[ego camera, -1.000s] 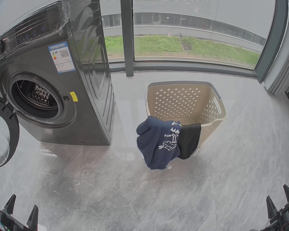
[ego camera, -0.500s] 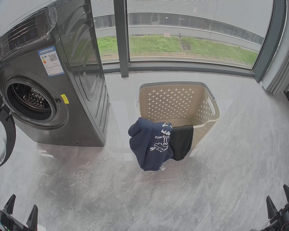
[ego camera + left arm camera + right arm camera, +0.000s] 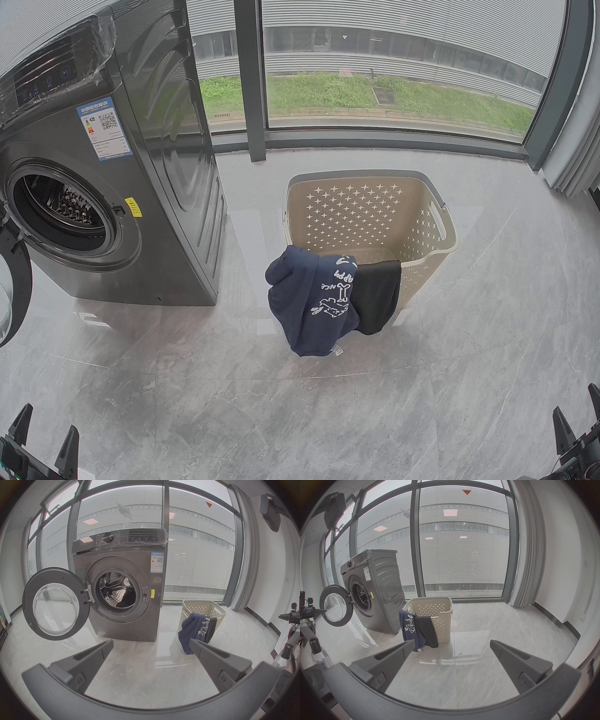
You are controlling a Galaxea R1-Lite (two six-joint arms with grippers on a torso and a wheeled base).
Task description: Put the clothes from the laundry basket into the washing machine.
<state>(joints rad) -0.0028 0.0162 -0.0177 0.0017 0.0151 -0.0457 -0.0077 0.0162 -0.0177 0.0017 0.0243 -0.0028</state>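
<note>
The left pincer [image 3: 47,431] hangs low over the grey marble floor [image 3: 250,406] with its two dark fingers spread wide and nothing between them. The right pincer [image 3: 575,406] sits at the same nearness on the other side, also spread wide and empty.

Ahead of both pincers, roughly midway between their lines and well apart from each, a navy garment with white print [image 3: 312,306] drapes over the near rim of the laundry basket [image 3: 350,212], its lower edge close to the floor. Just beside it, on the right pincer's side, a black garment [image 3: 375,297] hangs over the same rim, the two touching along their edges. The beige basket stands upright on the floor, its walls pierced with star-shaped holes.

Straight ahead of the left pincer stands the grey washing machine [image 3: 169,187]. Its round door [image 3: 54,605] is swung fully open to that pincer's outer side, and the drum opening [image 3: 62,209] is exposed.

Beyond basket and machine, a tall window [image 3: 387,62] spans the wall, with a curtain [image 3: 575,162] at the end far ahead of the right pincer.
</note>
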